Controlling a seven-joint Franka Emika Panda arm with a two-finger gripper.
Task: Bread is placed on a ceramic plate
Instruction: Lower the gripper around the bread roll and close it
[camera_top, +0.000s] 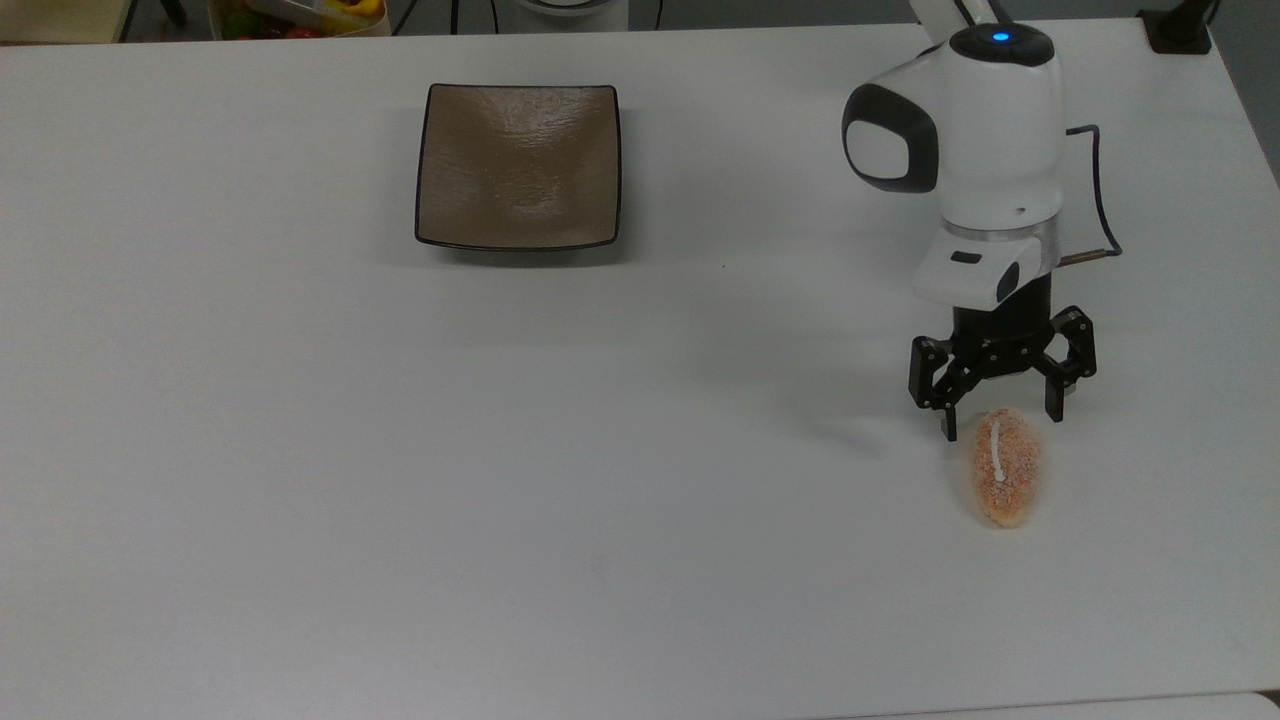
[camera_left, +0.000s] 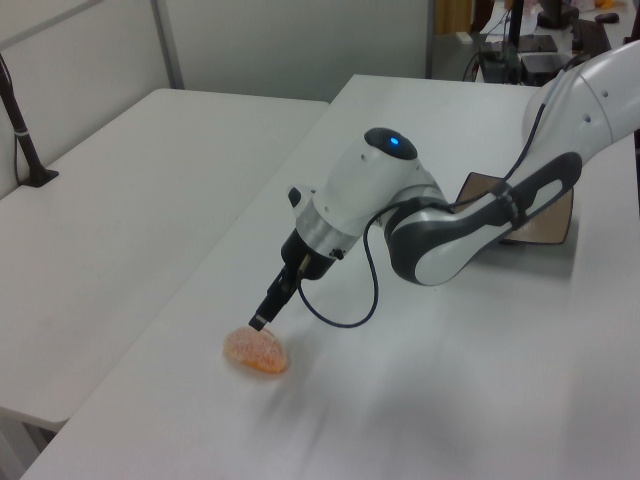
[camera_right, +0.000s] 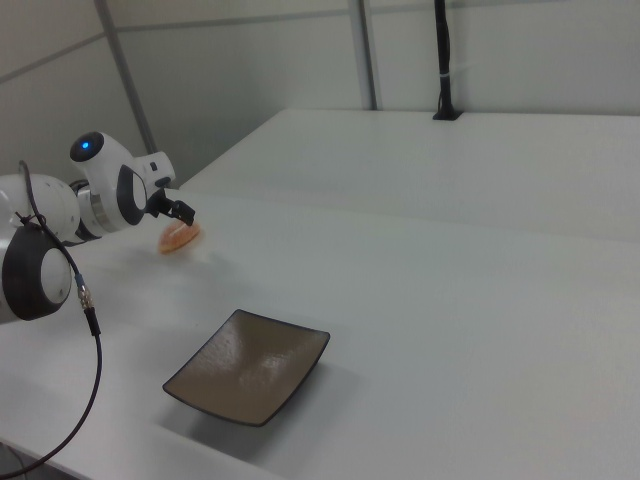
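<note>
While my arm reaches out over the white table (camera_top: 300, 450), its gripper (camera_top: 1000, 428) hangs with both black fingers spread wide, holding nothing. From the top view, the two fingertips point down on either side of the far end of the bread (camera_top: 1005, 467), one at the top view's left of it and one at the right. I cannot tell whether they touch the crust. The bread is a small oval bun, orange-pink and speckled, with one white stripe running along its top. It lies flat on the table near the top view's right edge, its long axis pointing toward and away from the camera.

The ceramic plate (camera_top: 518, 166) sits well apart from it, toward the far left in the top view. It is square, glossy brown with a thin dark rim, and nothing lies on it.

From the left view, the gripper (camera_left: 262, 321) comes down at a slant just above the bread (camera_left: 256, 351).
</note>
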